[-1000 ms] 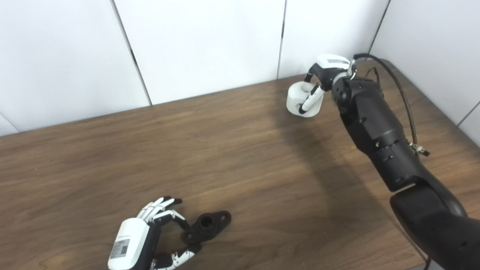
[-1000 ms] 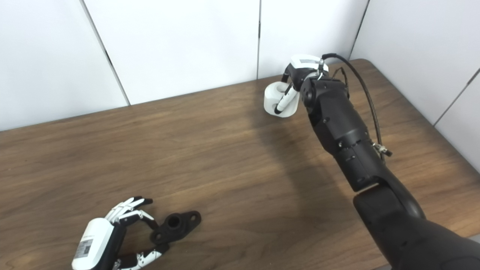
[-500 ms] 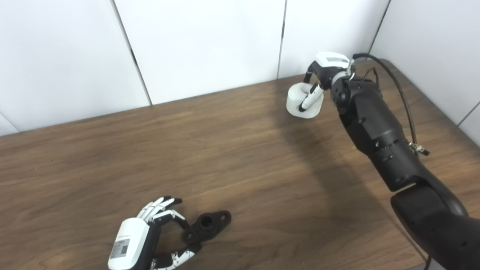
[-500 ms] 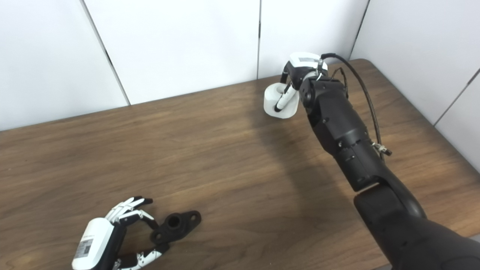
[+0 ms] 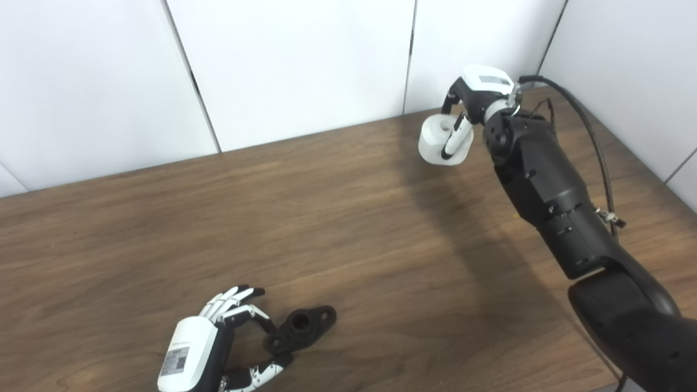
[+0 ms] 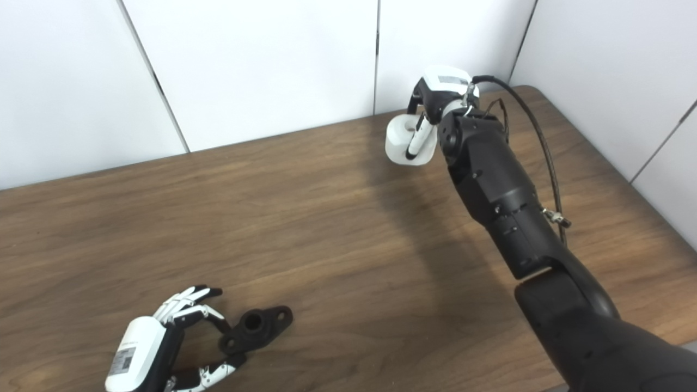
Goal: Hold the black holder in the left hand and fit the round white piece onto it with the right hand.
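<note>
Table (image 5: 337,218): dark brown wood grain, filling most of both views; its far edge meets the wall panels, and its far right corner is rounded.
Wall panels (image 5: 299,65): plain white, split by thin dark vertical seams, running behind the table and along its right side.
Right arm (image 5: 550,190): black and thick, coming in from the bottom right corner and stretching up toward the table's far right part; its shadow falls on the wood to its left.
Cable (image 5: 585,125): a dark line looping from near the right wrist down the outer side of the right arm.
Left hand (image 5: 218,343): white back with a small label, low at the near left edge of the table; fingers and thumb are spread in a loose curve, with the thumb and index finger pinching the black holder's near end.
Right hand (image 5: 474,100): white-backed, near the far edge of the table, fingers curled closed around the round white piece.
Round white piece (image 5: 438,140): a short thick ring with a hole through its middle, held in the right hand with one finger crossing its front face — it looks clear of the wood.
Black holder (image 5: 299,328): a small flanged part with a raised round socket in the middle and a hole in each ear, held by its near ear between the left hand's thumb and index finger, well apart from the round white piece.
</note>
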Robot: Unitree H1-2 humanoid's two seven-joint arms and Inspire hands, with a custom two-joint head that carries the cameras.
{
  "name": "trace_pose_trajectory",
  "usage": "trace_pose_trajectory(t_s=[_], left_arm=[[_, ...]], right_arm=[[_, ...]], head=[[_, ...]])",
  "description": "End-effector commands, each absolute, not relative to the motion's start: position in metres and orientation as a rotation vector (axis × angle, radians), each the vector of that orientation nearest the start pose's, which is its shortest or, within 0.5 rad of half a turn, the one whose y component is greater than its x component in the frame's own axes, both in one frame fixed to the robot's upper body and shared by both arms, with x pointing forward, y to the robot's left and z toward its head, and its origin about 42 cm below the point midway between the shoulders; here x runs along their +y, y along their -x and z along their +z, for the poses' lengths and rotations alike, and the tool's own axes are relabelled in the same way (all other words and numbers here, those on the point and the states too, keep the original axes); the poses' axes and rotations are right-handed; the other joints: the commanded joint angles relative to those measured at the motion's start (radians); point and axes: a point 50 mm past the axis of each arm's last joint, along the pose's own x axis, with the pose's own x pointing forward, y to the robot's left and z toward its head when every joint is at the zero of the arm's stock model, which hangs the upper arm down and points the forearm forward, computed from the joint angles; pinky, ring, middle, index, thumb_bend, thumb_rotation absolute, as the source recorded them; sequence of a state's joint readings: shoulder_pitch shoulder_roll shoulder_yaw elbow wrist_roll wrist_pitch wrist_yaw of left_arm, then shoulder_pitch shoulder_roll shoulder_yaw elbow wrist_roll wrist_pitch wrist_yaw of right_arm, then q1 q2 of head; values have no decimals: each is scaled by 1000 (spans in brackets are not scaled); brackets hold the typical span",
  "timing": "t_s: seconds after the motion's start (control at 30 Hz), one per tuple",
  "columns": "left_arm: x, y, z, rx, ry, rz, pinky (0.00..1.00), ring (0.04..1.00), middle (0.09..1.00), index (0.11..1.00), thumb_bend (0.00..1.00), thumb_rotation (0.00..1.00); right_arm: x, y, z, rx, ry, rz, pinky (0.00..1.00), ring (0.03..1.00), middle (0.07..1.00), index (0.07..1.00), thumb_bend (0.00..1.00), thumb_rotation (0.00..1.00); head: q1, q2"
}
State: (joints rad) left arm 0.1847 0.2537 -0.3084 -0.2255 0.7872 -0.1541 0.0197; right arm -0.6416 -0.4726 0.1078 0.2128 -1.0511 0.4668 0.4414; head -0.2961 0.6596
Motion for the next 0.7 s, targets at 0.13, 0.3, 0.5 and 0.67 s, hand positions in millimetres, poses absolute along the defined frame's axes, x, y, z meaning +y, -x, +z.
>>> trace_pose_trajectory(t_s=[0.13, 0.3, 0.5, 0.67], left_arm=[[202, -196, 96, -160, -980, -403, 854, 875, 820, 487, 516, 44], [199, -197, 95, -164, -974, -401, 847, 872, 816, 487, 516, 44], [192, -197, 96, -165, -974, -399, 842, 868, 814, 487, 517, 44], [185, -198, 98, -179, -979, -400, 835, 864, 814, 487, 517, 43]], right_arm=[[-334, -462, 307, 157, 1432, -227, 890, 842, 744, 484, 524, 132], [-333, -457, 312, 131, 1439, -202, 908, 839, 736, 484, 524, 134], [-323, -427, 331, 6, 1461, -112, 918, 857, 764, 484, 524, 135], [-299, -392, 355, -90, 1507, -10, 973, 882, 769, 484, 524, 136]], head=[[2, -2], [16, -5], [49, -1], [83, 9]])
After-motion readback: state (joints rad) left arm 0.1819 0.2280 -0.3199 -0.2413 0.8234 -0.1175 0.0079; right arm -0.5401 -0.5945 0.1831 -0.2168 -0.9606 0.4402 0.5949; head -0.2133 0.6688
